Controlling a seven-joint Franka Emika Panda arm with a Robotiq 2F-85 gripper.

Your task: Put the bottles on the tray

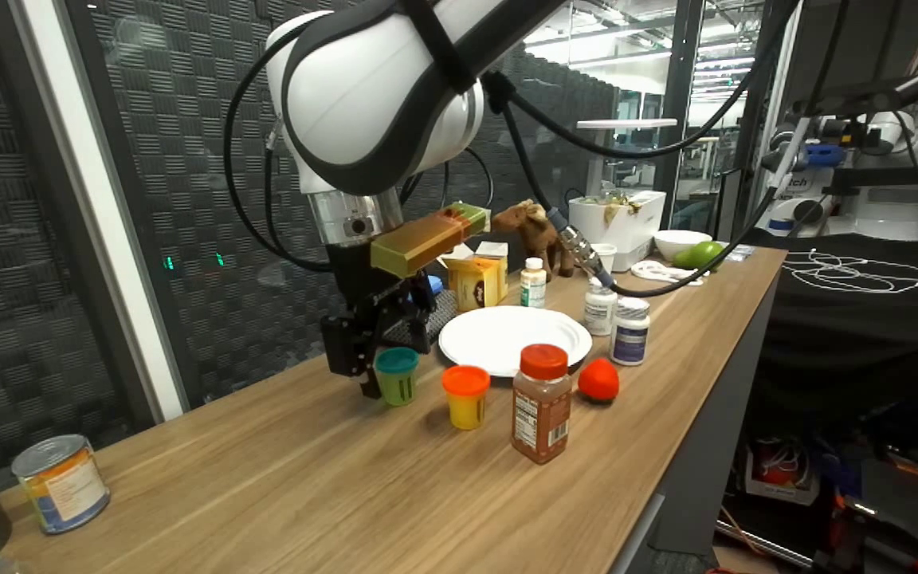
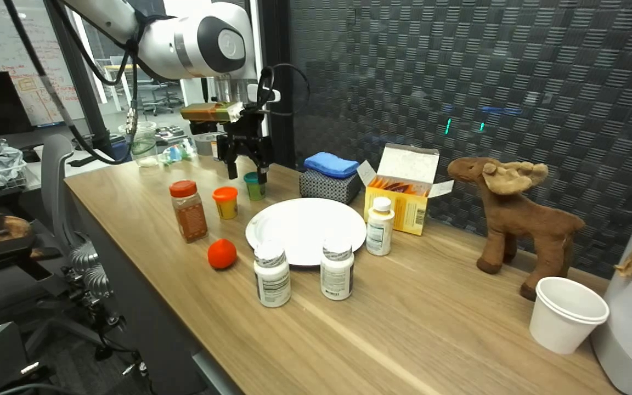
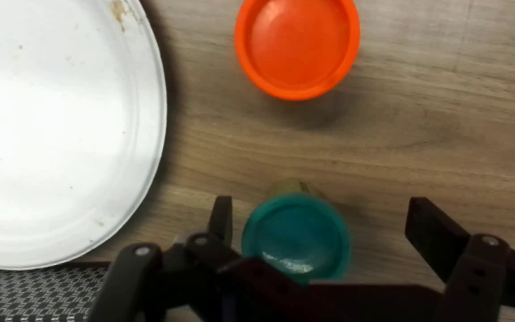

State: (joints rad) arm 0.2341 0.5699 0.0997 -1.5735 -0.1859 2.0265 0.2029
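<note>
- Our pincer (image 3: 320, 219) points down with its fingers (image 3: 436, 237) spread wide, and in the wrist view we see the green tub (image 3: 297, 237) in the gap, nearer the finger on the side of the white plate (image 3: 61, 147).
- We cannot tell whether that finger touches the tub, which stands upright on the wooden surface (image 1: 307, 486).
- Near it, and apart, we see an orange-lidded tub (image 2: 225, 206), also upright.
- Off the plate, near its edge, we find a white bottle (image 2: 273, 280) and another white bottle (image 2: 337, 274), upright and side by side.
- We see a slimmer bottle (image 2: 379, 230) upright beside the plate, close to the open yellow box (image 2: 410, 214).
- We have a red-lidded spice bottle (image 1: 541, 406) standing near the orange-lidded tub, and a round red thing (image 1: 598, 380) sits between that bottle and the two white ones.
- In an exterior view we see a blue cloth (image 2: 331, 164) lying on a patterned box (image 2: 327, 187) near the plate.
- We also see a toy moose (image 2: 530, 219) standing near a white paper cup (image 2: 557, 323).
</note>
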